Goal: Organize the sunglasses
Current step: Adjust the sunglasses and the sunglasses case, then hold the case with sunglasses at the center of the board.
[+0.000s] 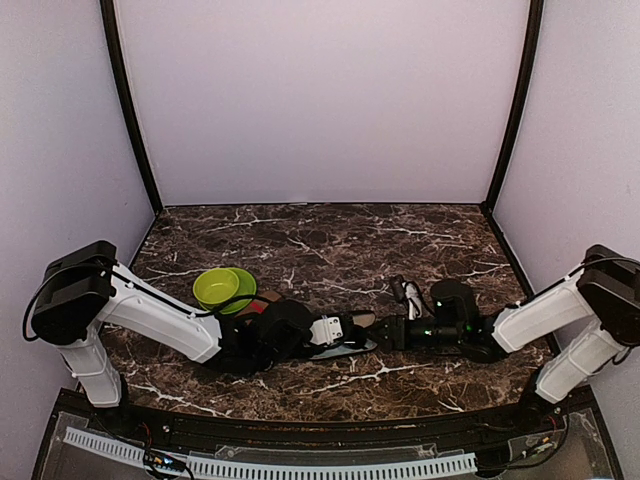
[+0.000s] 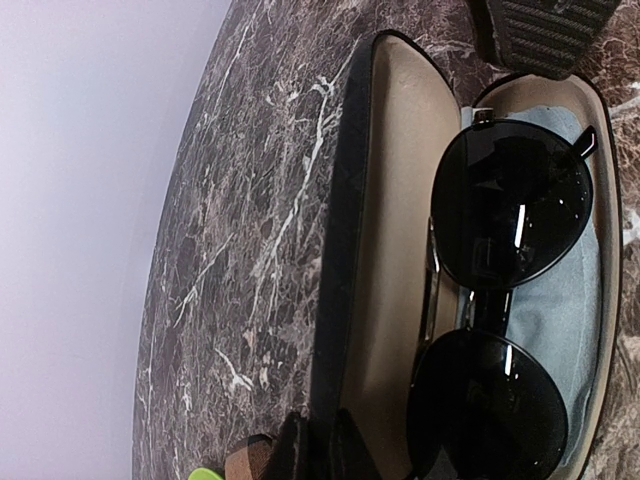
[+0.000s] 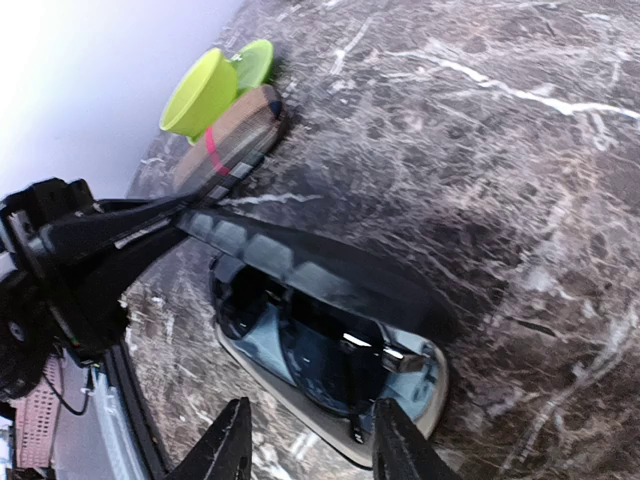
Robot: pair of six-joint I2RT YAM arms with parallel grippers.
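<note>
The sunglasses (image 2: 492, 300) lie in the open case (image 2: 400, 200), lenses up on a light blue cloth (image 2: 570, 290), one lens toward the top of the left wrist view and the other toward the bottom. The left pincer (image 2: 322, 440) shows at the bottom edge of that view, just beside the lower lens. It is clenched, seemingly on the rim of the raised lid, though the contact itself is cut off by the frame.

In the right wrist view the case (image 3: 330, 280) sits in the lower middle with the sunglasses (image 3: 310, 360) dark inside it. The right pincer (image 3: 312, 450) is at the bottom edge with its fingers spread, the near end of the case lying between them and the glasses just beyond.

From above, both arms meet at the centre of the bench (image 1: 330, 240). A green bowl (image 1: 225, 288) stands to the left of the middle, and a second striped case (image 3: 230, 130) lies beside it.
</note>
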